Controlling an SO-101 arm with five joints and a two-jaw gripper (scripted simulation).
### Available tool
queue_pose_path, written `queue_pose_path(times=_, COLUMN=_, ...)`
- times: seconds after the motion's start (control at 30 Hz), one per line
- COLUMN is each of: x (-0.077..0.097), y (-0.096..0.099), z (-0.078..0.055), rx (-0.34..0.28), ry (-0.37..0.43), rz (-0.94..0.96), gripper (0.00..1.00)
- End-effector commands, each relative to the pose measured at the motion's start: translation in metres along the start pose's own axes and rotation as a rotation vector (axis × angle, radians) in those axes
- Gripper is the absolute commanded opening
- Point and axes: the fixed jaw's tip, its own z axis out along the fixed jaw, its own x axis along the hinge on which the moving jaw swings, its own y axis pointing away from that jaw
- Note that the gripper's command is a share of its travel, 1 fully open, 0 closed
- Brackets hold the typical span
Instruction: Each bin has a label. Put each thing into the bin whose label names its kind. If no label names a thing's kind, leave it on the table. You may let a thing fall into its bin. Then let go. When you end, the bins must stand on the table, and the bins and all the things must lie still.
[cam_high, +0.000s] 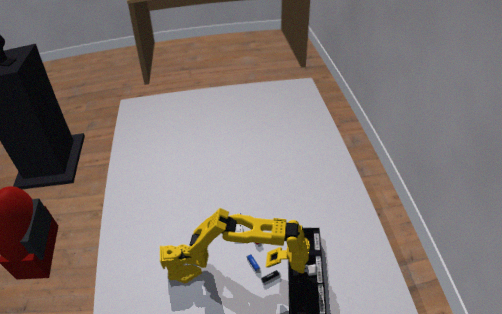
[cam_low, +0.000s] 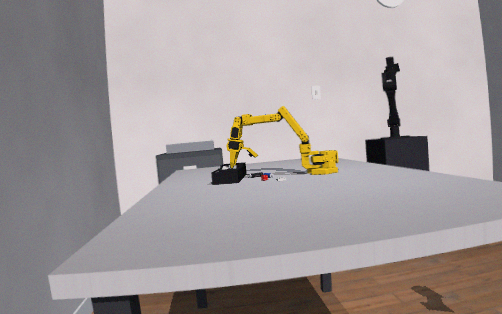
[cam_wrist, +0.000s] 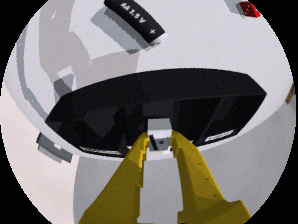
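Where the hand pinches it, a small white piece, kind unreadable.

A plain lab-like room: grey table, wood floor, black pedestal, bare walls.

White lettering on the black bar you see on the desk, reading "1.5V +", bin labels illegible

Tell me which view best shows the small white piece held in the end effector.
The wrist view: the small white piece sits pinched at the tips of the yellow end effector, right over the black bin. The top view shows only a pale speck beside the arm; in the exterior view it is too small to make out.
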Motion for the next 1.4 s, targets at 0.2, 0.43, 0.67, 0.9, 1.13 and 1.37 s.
queue_pose_path(times=0.2, x=0.01, y=0.003, z=-0.014, rx=-0.002, ry=0.081, rz=0.001, gripper=0.0)
queue_pose_path(times=0.43, x=0.01, y=0.003, z=-0.01, rx=-0.002, ry=0.081, rz=0.001, gripper=0.0)
queue_pose_path(times=0.67, x=0.009, y=0.003, z=-0.008, rx=-0.002, ry=0.081, rz=0.001, gripper=0.0)
queue_pose_path(times=0.9, x=0.009, y=0.003, z=-0.006, rx=-0.002, ry=0.081, rz=0.001, gripper=0.0)
queue_pose_path(times=1.13, x=0.008, y=0.003, z=-0.003, rx=-0.002, ry=0.081, rz=0.001, gripper=0.0)
queue_pose_path(times=1.37, x=0.008, y=0.003, z=-0.002, rx=-0.002, ry=0.081, rz=0.001, gripper=0.0)
